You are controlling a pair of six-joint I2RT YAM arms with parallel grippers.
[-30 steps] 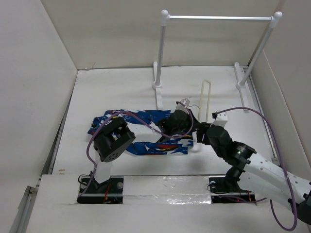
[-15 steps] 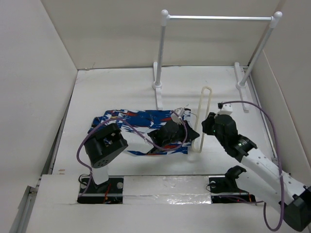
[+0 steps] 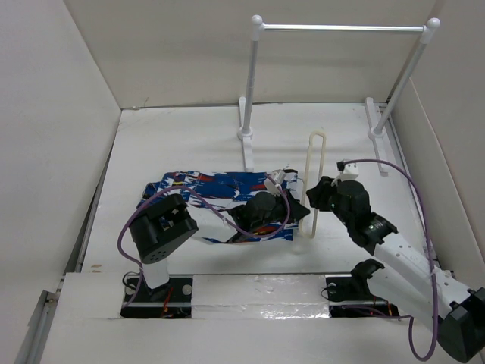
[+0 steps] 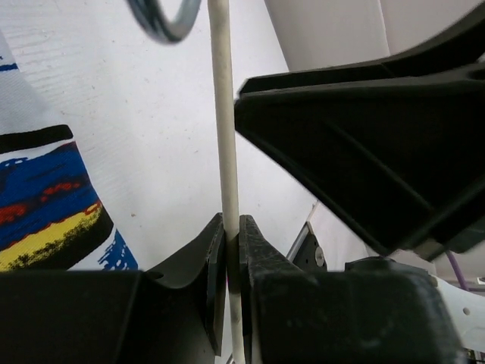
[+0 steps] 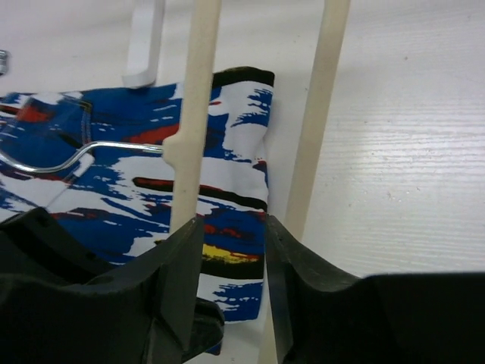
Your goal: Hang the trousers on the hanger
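The trousers [image 3: 201,184] lie flat on the table, royal blue with white, red, black and yellow streaks; they also show in the right wrist view [image 5: 144,152] and the left wrist view [image 4: 45,205]. The cream hanger [image 3: 316,171] stands tilted on edge beside their right end. My left gripper [image 3: 300,215] is shut on one thin hanger rod [image 4: 227,152], with the metal hook [image 4: 163,19] above it. My right gripper [image 3: 315,199] is open right at the hanger. Its jaws sit between the two cream rods [image 5: 193,114] and grip nothing.
The tall white two-post rail stand [image 3: 341,28] rises at the back, with feet [image 3: 246,148] just behind the trousers and at the right [image 3: 377,144]. White walls enclose the table on three sides. A purple cable [image 3: 394,178] loops over the right arm.
My right arm has moved only slightly, staying at the hanger. The left gripper has tipped the hanger more upright and shifted it slightly left.
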